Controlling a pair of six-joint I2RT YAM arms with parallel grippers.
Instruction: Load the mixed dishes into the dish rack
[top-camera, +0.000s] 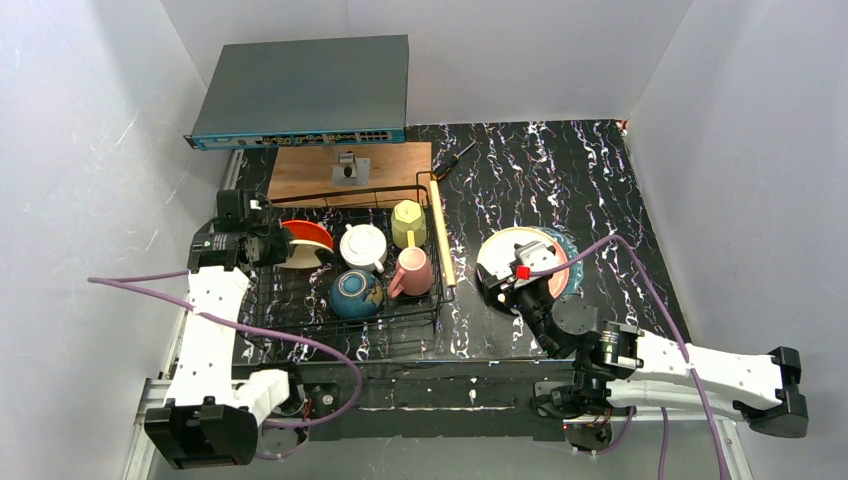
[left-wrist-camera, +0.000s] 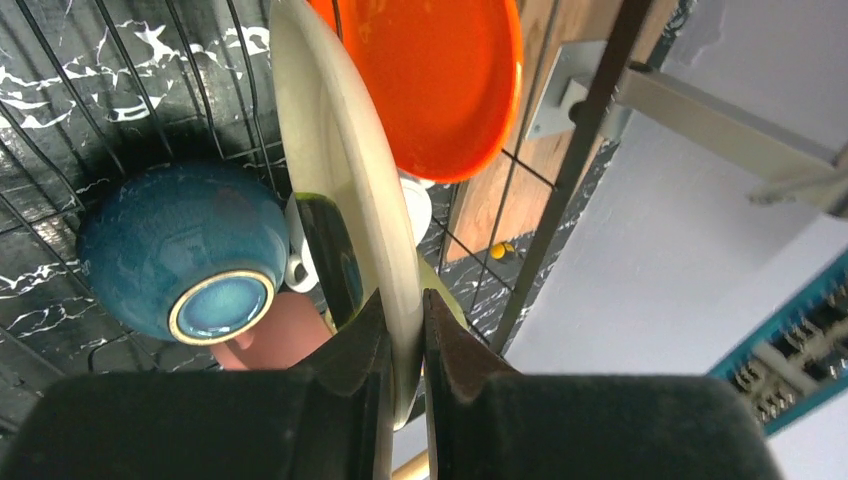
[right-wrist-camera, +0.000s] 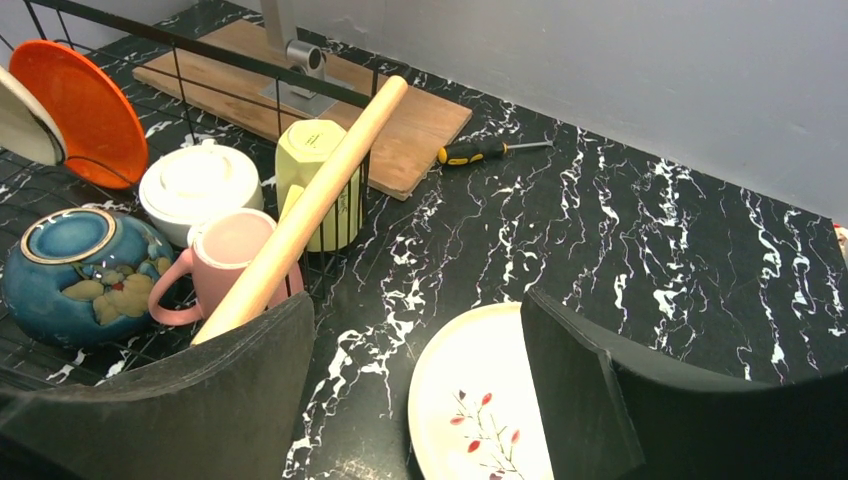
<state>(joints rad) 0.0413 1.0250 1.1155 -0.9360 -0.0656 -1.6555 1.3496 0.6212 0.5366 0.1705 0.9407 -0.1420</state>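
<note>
The orange plate (left-wrist-camera: 430, 80) and cream plate (left-wrist-camera: 340, 170) stand on edge inside the dish rack (top-camera: 441, 240).

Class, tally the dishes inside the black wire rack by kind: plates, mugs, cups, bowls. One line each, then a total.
Plates: 2 (orange plate, cream plate)
Mugs: 2 (pink mug, yellow-green mug)
Cups: 1 (white cup)
Bowls: 1 (blue-teal bowl)
Total in the dish rack: 6

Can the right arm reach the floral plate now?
Likely yes: the right gripper hangs open directly over the floral plate, nothing on top of it. It lies flat on a teal plate, so catching its rim may be fiddly.
</note>
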